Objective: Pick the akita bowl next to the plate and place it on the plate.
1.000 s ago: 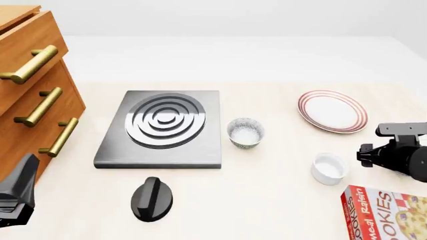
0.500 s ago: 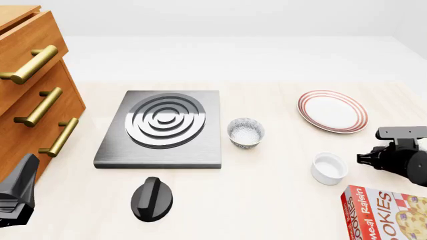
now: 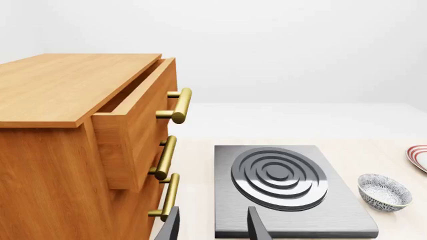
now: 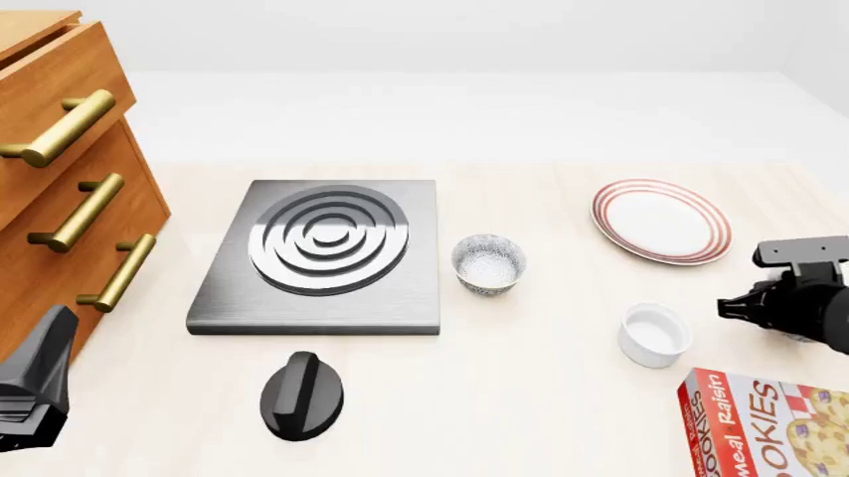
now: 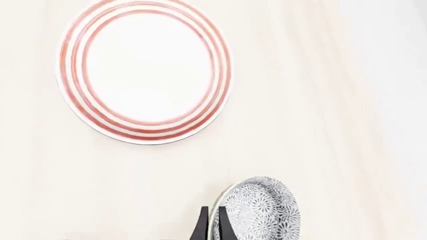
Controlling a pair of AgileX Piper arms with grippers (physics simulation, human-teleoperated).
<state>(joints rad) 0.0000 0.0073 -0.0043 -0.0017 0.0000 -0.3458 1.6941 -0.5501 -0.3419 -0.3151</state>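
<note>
near the plate (image 5: 145,70), right gripper (image 5: 212,225) pinches the akita bowl (image 5: 260,210) rim, seemingly; box (image 4: 769,425) reads "cookies".

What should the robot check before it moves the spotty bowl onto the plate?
1. Right end effector pinches the akita bowl by its rim: ok.
2. Bowl lifted off the table: cannot tell.
3. Plate has nothing on it: ok.
4. Bowl is over the plate: not ok, it is beside the plate.
5. Other speckled bowl is out of the way: ok, it sits by the stove.
6. Left end effector is out of the way: ok, open, near the drawers.
</note>
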